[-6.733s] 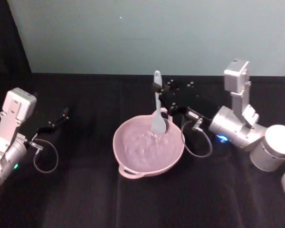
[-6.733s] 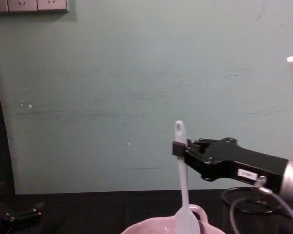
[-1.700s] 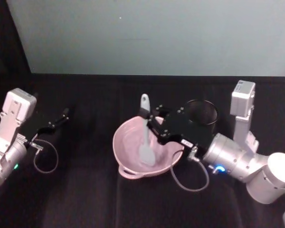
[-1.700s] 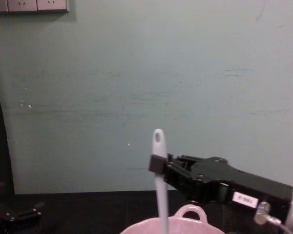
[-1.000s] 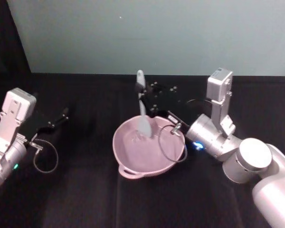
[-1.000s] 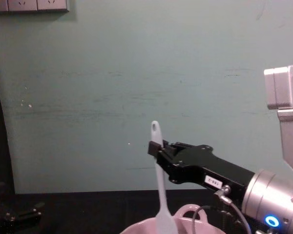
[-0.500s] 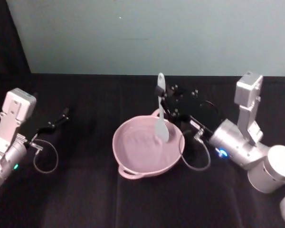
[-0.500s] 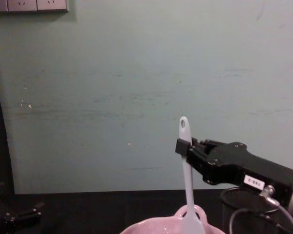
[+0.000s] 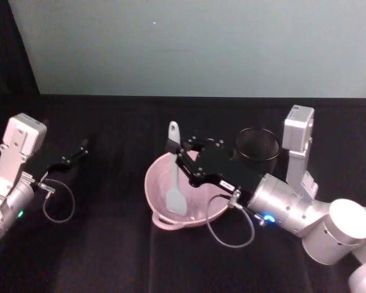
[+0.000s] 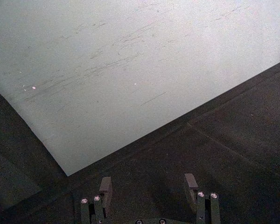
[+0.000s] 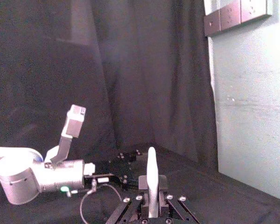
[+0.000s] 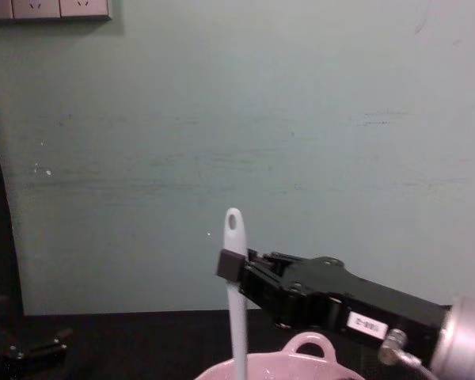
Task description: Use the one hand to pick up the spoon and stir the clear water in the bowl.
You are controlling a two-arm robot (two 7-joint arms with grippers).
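Note:
The pale pink bowl (image 9: pixel 152 185) sits mid-table, its looped handle (image 12: pixel 312 345) showing in the chest view. The white spoon (image 9: pixel 174 177) stands nearly upright in it, scoop down on the bowl's left side, holed handle end up (image 12: pixel 233 221). My right gripper (image 9: pixel 174 148) reaches over the bowl from the right and is shut on the upper part of the handle (image 11: pixel 151 173). My left gripper (image 10: pixel 148 186) is parked at the table's left (image 9: pixel 79 149), fingers open with nothing between them. The water itself is hard to make out.
A black wire-mesh cup (image 9: pixel 256 145) stands behind the bowl to the right, close to my right forearm. A cable (image 9: pixel 229 229) loops from the right wrist down in front of the bowl. The tabletop is black cloth (image 9: pixel 110 256), with a pale green wall behind.
My right gripper has swept the spoon from the bowl's far right side across to its left, nearer side. The left arm has stayed put.

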